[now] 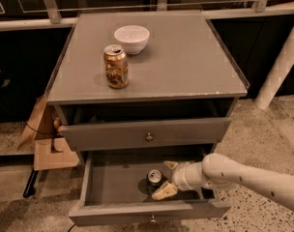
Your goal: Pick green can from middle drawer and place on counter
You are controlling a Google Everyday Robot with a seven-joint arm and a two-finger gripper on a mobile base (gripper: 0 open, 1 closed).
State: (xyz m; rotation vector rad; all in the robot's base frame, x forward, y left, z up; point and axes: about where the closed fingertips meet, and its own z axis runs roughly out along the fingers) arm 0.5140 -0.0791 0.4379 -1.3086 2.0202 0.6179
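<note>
We reach our white two-finger gripper (165,179) into the open, wide grey wooden middle drawer (137,211). Its jaws are spread beside the small dark-green can (154,177), apparently to straddle it.

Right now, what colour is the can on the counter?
Counter can: gold-brown, patterned; camera view. Gripper in middle drawer by green can.

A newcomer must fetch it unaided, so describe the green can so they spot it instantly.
Find the grey cabinet whose counter carries a white bowl and a gold-brown can. Look down into its open middle drawer, the lower of the two. The green can stands there alone, small and dark with a silver top, with the open claw beside it.
</note>
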